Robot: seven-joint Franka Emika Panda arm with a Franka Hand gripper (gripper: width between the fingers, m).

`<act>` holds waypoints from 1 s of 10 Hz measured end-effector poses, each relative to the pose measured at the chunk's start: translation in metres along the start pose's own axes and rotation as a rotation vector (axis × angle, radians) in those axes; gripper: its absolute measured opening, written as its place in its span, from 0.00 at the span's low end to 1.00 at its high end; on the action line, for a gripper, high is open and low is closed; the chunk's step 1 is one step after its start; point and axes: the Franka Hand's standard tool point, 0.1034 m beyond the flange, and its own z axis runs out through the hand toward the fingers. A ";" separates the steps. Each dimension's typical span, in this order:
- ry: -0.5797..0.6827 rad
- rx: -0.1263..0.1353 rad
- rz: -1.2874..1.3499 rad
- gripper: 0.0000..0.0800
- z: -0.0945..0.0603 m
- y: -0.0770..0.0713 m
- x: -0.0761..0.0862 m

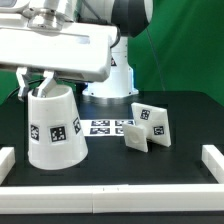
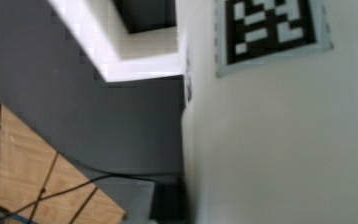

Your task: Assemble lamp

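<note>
The lamp shade, a large white truncated cone with tags, hangs above the table at the exterior view's left. My gripper is at its top rim, with one finger outside the wall, and looks shut on that wall. In the wrist view the shade's wall fills one side with a tag on it, and a dark finger lies right against it. The blocky base sits tilted at mid-right. A smaller white part, seemingly the bulb, lies against the base's front.
The marker board lies flat between the shade and the base. White rails edge the black table at the front, left and right. The robot's pedestal stands behind.
</note>
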 end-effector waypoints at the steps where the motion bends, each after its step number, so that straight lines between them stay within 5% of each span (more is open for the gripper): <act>1: -0.004 0.001 0.001 0.06 0.001 0.000 -0.001; 4: 0.055 -0.016 -0.039 0.06 0.007 -0.003 -0.008; 5: 0.035 -0.023 -0.078 0.06 0.018 -0.004 -0.022; 10: 0.010 -0.020 -0.085 0.06 0.028 -0.007 -0.035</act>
